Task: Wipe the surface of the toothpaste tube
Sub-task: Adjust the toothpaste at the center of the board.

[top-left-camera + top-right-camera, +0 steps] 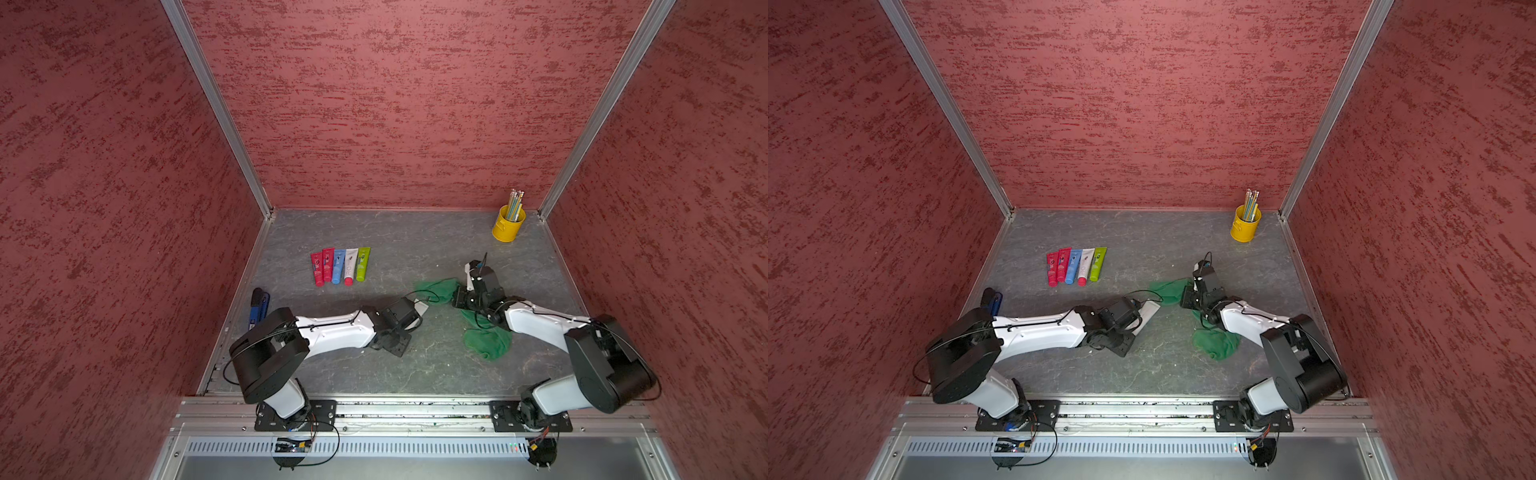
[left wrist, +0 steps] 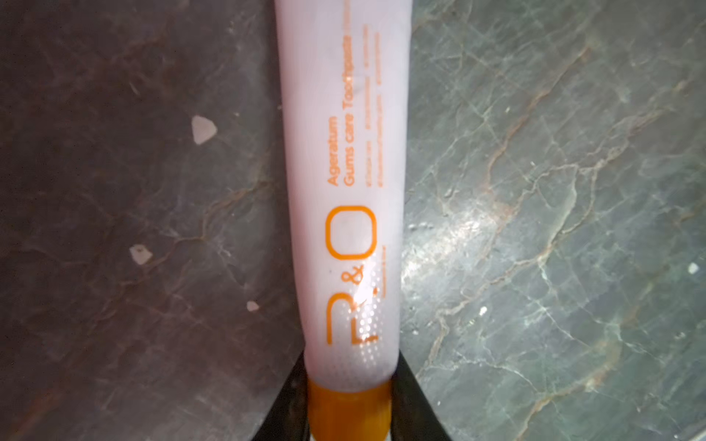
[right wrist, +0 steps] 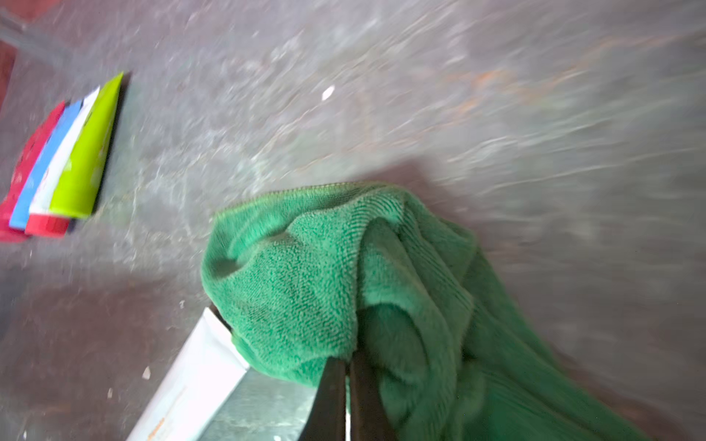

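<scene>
Both top views: left gripper (image 1: 412,312) has the white toothpaste tube (image 1: 421,308) sticking out near the middle of the table (image 1: 374,232), next to the green cloth (image 1: 487,341). Right gripper (image 1: 457,298) sits in the cloth.

Left wrist: left fingers (image 2: 290,401) clamped on the tube at its orange cap (image 2: 349,408).

Right wrist: right fingers (image 3: 332,397) pressed together, pinching a cloth fold. The cloth overlaps the tube's flat end. Row of five tubes (image 3: 76,160) lies well apart.

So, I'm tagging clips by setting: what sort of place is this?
Likely a robot test booth: red walls in aluminium framing, two arms bolted to a rail, tubes lined up.
</scene>
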`<action>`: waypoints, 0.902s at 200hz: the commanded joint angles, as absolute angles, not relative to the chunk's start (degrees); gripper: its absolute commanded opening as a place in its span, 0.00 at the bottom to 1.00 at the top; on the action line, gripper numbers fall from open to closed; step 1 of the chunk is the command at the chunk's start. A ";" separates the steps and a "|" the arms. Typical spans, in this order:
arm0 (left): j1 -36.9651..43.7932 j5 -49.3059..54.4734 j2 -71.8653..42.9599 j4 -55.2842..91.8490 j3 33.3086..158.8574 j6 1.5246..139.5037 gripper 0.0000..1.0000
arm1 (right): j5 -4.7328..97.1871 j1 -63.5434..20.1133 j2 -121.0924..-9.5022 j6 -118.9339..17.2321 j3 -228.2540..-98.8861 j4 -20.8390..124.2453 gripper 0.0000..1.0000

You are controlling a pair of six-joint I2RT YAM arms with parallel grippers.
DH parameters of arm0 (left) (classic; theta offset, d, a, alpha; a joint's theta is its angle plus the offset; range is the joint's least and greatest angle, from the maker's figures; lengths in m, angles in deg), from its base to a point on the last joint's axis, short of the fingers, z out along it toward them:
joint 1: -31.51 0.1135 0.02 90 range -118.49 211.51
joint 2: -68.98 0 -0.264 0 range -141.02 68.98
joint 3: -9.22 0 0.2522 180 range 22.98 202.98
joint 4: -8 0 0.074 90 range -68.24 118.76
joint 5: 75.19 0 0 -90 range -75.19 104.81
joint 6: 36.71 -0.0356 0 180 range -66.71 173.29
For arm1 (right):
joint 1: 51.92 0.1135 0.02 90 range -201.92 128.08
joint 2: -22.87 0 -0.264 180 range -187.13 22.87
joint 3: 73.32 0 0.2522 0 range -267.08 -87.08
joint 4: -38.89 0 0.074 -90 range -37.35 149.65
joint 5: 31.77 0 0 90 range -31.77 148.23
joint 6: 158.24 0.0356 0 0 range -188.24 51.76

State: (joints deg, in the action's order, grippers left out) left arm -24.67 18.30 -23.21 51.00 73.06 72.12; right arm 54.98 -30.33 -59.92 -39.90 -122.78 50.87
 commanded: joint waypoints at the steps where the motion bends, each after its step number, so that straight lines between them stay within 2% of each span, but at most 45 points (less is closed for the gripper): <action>1: -26.75 20.80 -23.20 54.44 75.42 73.35 0.57 | 57.33 -32.10 -58.60 -41.17 -121.21 50.79 0.00; 17: -27.45 17.90 -21.61 54.59 75.54 73.97 0.76 | 56.63 -32.86 -59.19 -41.18 -120.77 49.58 0.00; 34: -27.24 12.78 -18.84 53.83 74.94 75.50 0.83 | 55.86 -33.14 -59.66 -41.47 -120.45 48.72 0.00; 50: -26.34 9.35 -15.76 53.22 74.53 76.96 0.84 | 55.61 -33.39 -59.30 -41.26 -119.64 47.68 0.00; 65: -23.12 4.81 -12.69 50.54 72.86 77.79 0.77 | 54.93 -33.63 -59.21 -41.17 -119.15 46.65 0.00; 89: -13.64 -5.48 -9.71 43.84 69.31 78.44 0.65 | 53.94 -33.97 -59.33 -41.42 -118.98 46.14 0.00; 121: -4.13 -17.74 -16.02 36.84 69.23 78.50 0.53 | 53.14 -33.99 -59.63 -41.54 -118.70 45.19 0.00; 143: -1.76 -23.27 -21.49 33.42 70.01 78.93 0.49 | 52.35 -34.00 -59.93 -41.69 -118.67 44.82 0.00; 180: -1.31 -25.86 -26.30 33.04 70.68 78.11 0.43 | 51.65 -34.02 -60.10 -41.83 -118.69 44.34 0.00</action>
State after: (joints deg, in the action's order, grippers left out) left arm -1.61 -20.15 -24.89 36.14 69.98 78.59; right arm 52.51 -33.52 -59.59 -40.95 -119.24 46.04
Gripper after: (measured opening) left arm 0.441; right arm 0.047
